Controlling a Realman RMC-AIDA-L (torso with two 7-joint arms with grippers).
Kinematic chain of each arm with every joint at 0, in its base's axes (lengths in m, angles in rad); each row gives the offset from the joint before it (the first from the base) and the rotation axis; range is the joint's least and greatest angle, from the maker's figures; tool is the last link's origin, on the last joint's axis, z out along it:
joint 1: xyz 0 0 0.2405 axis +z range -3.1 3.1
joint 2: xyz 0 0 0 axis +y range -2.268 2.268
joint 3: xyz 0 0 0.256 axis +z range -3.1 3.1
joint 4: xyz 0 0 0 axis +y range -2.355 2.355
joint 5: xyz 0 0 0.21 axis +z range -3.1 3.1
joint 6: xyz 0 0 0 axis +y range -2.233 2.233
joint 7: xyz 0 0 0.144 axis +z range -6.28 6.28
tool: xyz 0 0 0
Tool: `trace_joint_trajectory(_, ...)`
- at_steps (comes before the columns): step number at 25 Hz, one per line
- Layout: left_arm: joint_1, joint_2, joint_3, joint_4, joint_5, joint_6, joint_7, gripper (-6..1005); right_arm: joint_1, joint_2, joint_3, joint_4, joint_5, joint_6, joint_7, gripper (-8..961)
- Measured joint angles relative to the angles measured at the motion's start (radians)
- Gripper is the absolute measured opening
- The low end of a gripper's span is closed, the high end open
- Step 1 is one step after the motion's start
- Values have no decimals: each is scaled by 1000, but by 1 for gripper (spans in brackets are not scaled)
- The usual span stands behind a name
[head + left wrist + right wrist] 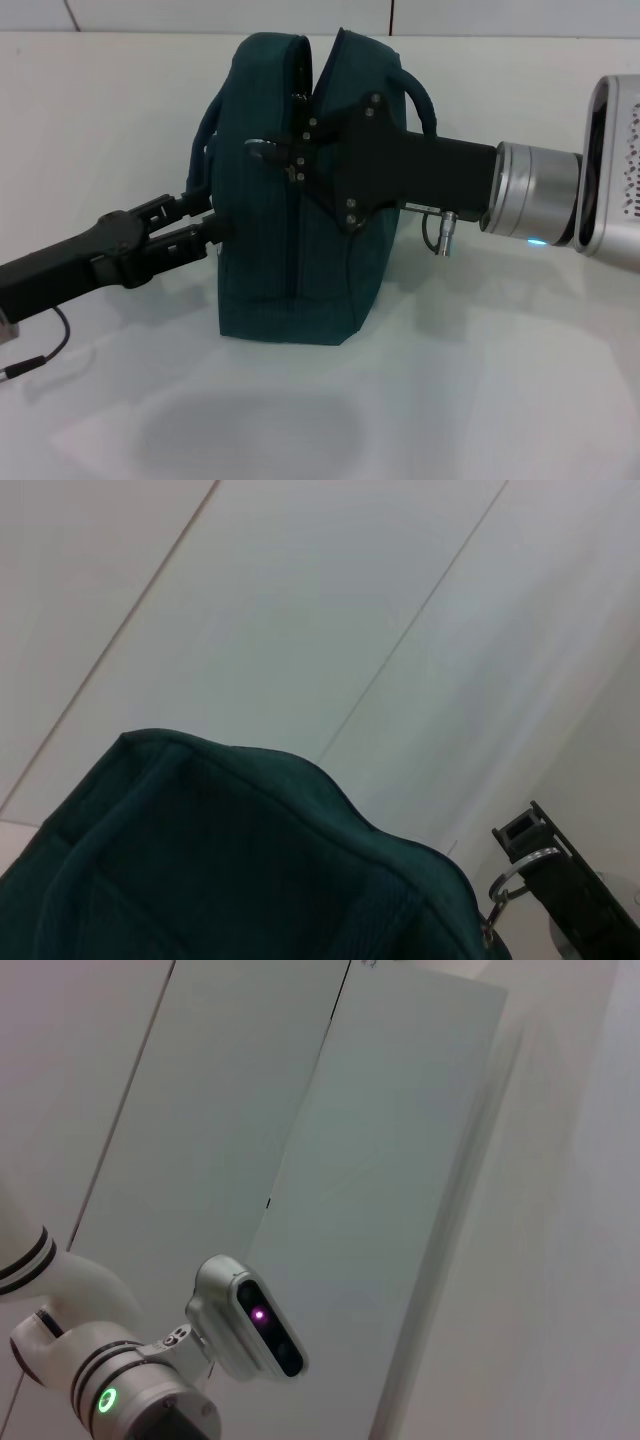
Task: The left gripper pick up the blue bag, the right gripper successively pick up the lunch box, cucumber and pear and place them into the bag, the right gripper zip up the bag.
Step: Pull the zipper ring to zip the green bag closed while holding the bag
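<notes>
The black two-finger right gripper (272, 152) is pinching the ring zipper pull atop the upright dark teal fabric blue bag (270, 260) mid-worktop (zip line running away from it), while the cable-trailing left gripper (205, 228) is clamping its left side.

Blue bag (290, 250) interior: lying out of sight behind closed fabric.
Right gripper (280, 152) fingertips: blending into the bag's top seam, grip unreadable.
Left gripper (205, 228): fingertips pressing against the bag's side, closure unclear.
</notes>
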Motion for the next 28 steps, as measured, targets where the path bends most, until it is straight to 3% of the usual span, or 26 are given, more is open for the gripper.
trace_joint_trajectory(13, -47, 0, 2, -35, 44, -74, -13, 845, -6, 0, -11, -1, 25, 0, -4, 7)
trace_joint_trajectory(24, -37, 2, -8, -37, 29, -70, -14, 519, -27, 0, -8, -1, 25, -3, -4, 7)
trace_joint_trajectory(28, -37, 3, -8, -37, 27, -63, -14, 295, -34, 0, -1, -1, 25, -6, -4, 7)
